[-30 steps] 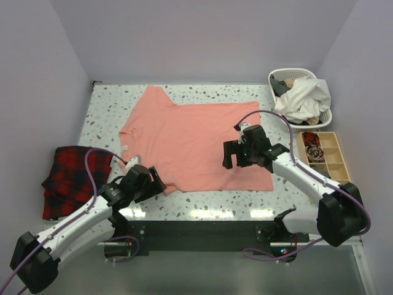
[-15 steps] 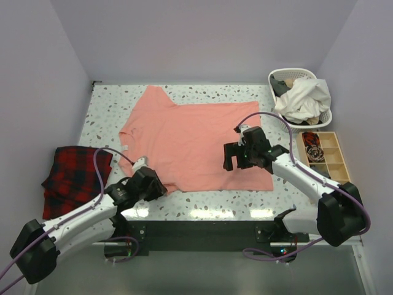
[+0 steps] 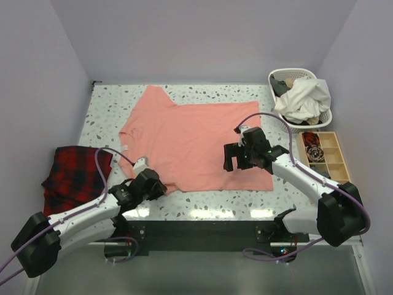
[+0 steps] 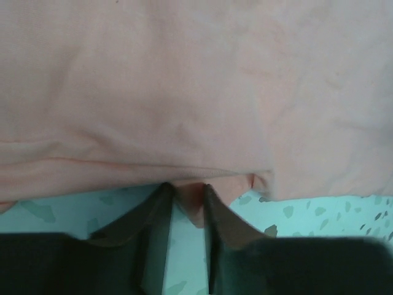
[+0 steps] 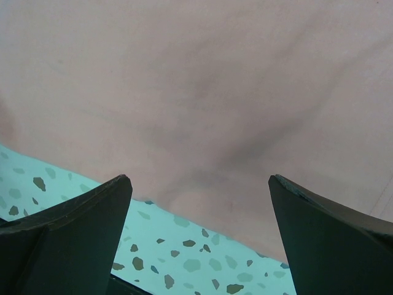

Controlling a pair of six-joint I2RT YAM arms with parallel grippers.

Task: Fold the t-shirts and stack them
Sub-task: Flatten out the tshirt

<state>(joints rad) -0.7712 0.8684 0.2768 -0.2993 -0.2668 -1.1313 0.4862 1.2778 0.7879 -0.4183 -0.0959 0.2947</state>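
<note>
Left hand [image 4: 187,192] of mine is clamped on the near hem of the salmon-pink t-shirt [image 3: 190,138], a fold of fabric caught between its two fingers at the shirt's near left corner. The t-shirt lies spread flat across the middle of the speckled desk [image 3: 104,104]. My right hand [image 3: 235,161] hovers over the shirt's near right part, fingers wide apart, holding nothing. A red-and-black plaid cloth [image 3: 73,178] sits at the desk's left edge.

Left hand [image 4: 187,190] pinches the t-shirt [image 4: 196,74] (right hand [image 5: 199,179] gapes wide).
</note>
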